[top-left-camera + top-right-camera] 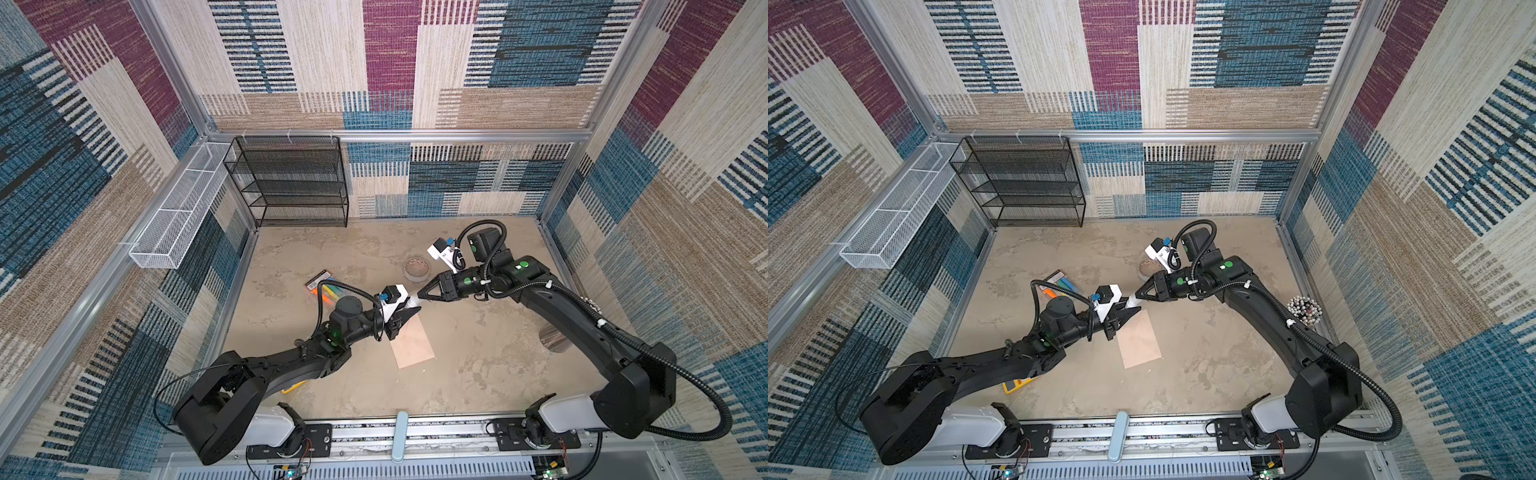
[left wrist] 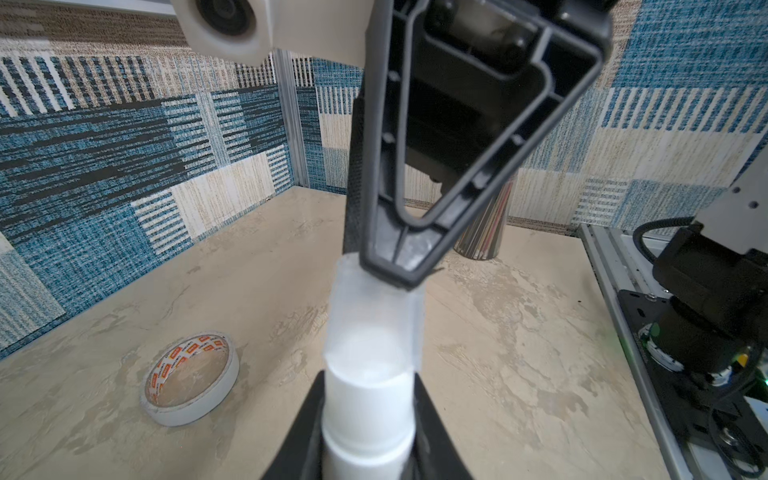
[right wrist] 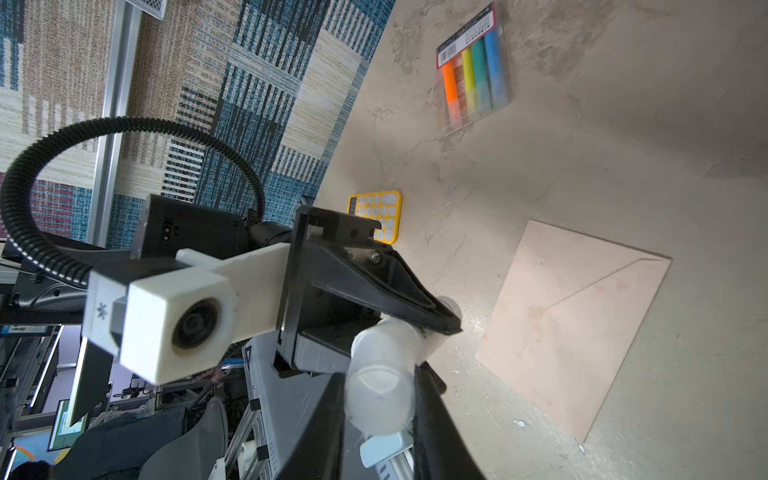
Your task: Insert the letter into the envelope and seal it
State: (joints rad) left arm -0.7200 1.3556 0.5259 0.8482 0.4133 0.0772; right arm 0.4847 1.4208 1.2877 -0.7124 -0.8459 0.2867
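While both pincers clamp one white tube point(image 2: 370, 419), likely glue (left gripper point(image 1: 409, 313) on its body, right gripper point(image 1: 422, 294) on its cap point(image 2: 374, 316)), the envelope point(image 3: 573, 324) lies flat on the table point(image 1: 478, 353). The letter is unseen. Step, as judged: uncapping before sealing. Next: a straight pull apart.

Peach envelope point(image 1: 412, 343), lying flat, flap folded down

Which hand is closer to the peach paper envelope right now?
Left. The left hand hangs right by the far end of the pale peach rectangular paper envelope, gripping a white plastic tube; the right hand sits farther back, past that end, on the tube's translucent cap.
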